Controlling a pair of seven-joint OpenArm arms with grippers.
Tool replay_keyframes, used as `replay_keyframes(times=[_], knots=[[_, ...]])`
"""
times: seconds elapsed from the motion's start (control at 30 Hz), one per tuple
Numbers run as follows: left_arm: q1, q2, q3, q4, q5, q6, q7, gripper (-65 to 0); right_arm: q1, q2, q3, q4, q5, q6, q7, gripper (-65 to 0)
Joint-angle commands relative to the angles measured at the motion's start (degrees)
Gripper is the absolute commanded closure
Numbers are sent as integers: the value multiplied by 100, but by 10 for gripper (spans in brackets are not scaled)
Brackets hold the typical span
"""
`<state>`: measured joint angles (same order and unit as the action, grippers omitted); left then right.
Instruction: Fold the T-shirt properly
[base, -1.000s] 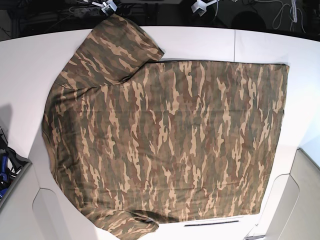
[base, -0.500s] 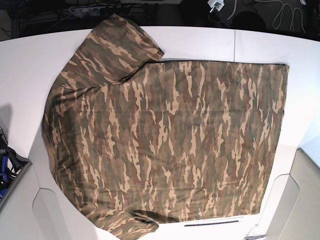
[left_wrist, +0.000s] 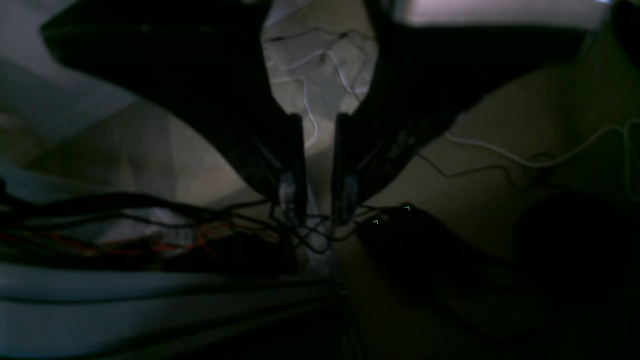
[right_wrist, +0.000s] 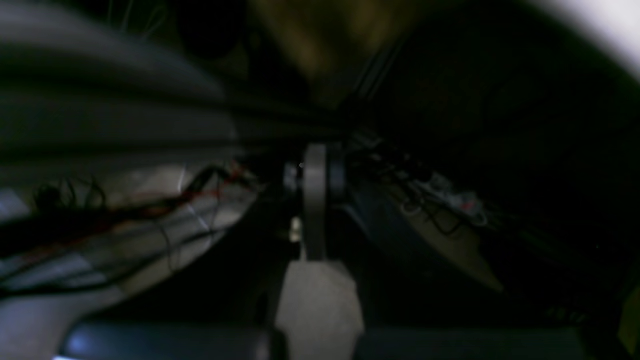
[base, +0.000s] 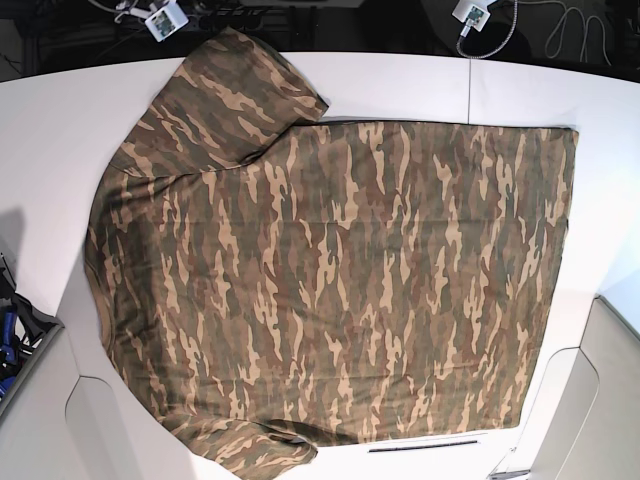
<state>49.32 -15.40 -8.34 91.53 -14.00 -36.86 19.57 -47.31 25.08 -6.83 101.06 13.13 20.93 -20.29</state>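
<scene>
Base view: brown, olive and tan camouflage cloth T-shirt (base: 330, 270) lies flat, unfolded, on white table (base: 50, 130). Left gripper (left_wrist: 317, 167) slightly parted, empty; right gripper (right_wrist: 315, 200) closed, empty. Advice: grasp both shirt corners evenly.

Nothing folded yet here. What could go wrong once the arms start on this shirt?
1. The T-shirt lies flat, but its near sleeve hangs off the white table; lifting the body could drag it further off.
2. Loose cables hang just below the left pincer; they might snag it as it moves out.
</scene>
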Motion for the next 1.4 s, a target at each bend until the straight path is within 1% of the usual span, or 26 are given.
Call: replay_keyframes(times=[0.0, 0.03, 0.07, 0.2, 0.27, 0.33, 0.4, 0.43, 0.5, 0.53, 0.63, 0.67, 0.73, 0.8, 0.87, 0.97, 1.07, 1.23, 1.27, 1.37], knots=[[105, -35, -76, 223, -63, -188, 46, -97, -81, 59, 118, 229, 170, 31, -9, 0], [116, -35, -133, 356, -111, -295, 151, -97, -81, 59, 219, 369, 291, 31, -98, 0], [118, -35, -197, 483, -232, -314, 280, -97, -81, 59, 319, 496, 400, 31, -144, 0], [116, -35, -444, 844, -885, -314, 730, -102, -79, 57, 706, 846, 710, 31, -208, 0], [116, -35, -570, 949, -1130, -314, 857, -102, -63, 55, 905, 951, 861, 31, -208, -1], [116, -33, -719, 1001, -1335, -314, 876, -127, -33, 42, 1115, 1003, 1008, 31, -208, -1], [114, -33, -866, 1012, -1541, -314, 876, -174, 46, 44, 1305, 1003, 1165, 31, -227, -4], [114, -33, -935, 1012, -1631, -314, 874, -201, 90, 44, 1390, 1003, 1198, 28, -227, -18], [114, -35, -1051, 1012, -1757, -314, 876, -247, 177, 42, 1523, 1001, 1263, 28, -227, -68], [111, -33, -1097, 1012, -1790, -314, 876, -256, 221, 44, 1569, 997, 1287, 28, -229, -105], [105, -35, -1174, 1012, -1821, -314, 876, -256, 361, 42, 1598, 992, 1290, -42, -229, -235], [101, -35, -1178, 1012, -1814, -314, 883, -256, 393, 42, 1598, 977, 1305, -105, -232, -268], [101, -33, -1178, 1012, -1818, -314, 881, -256, 448, 42, 1598, 935, 1346, -304, -229, -308], [101, -33, -1178, 1012, -1818, -314, 879, -256, 498, 39, 1598, 885, 1349, -481, -247, -313], [98, -33, -1178, 1012, -1818, -314, 874, -256, 525, 0, 1598, 841, 1346, -579, -247, -313], [87, -33, -1178, 1012, -1825, -314, 872, -256, 522, -190, 1598, 793, 1384, -579, -291, -313], [2, -33, -1178, 1010, -1818, -314, 876, -256, 540, -402, 1578, 654, 1563, -575, -310, -313], [-160, -33, -1178, 1010, -1818, -314, 903, -256, 824, -745, 1545, 122, 1604, -566, -313, -313], [-173, -33, -1178, 1010, -1821, -314, 901, -256, 892, -809, 1543, 11, 1655, -535, -317, -313], [-184, -33, -1178, 1010, -1823, -314, 898, -256, 1049, -992, 1530, -216, 1845, -177, -525, -312]])
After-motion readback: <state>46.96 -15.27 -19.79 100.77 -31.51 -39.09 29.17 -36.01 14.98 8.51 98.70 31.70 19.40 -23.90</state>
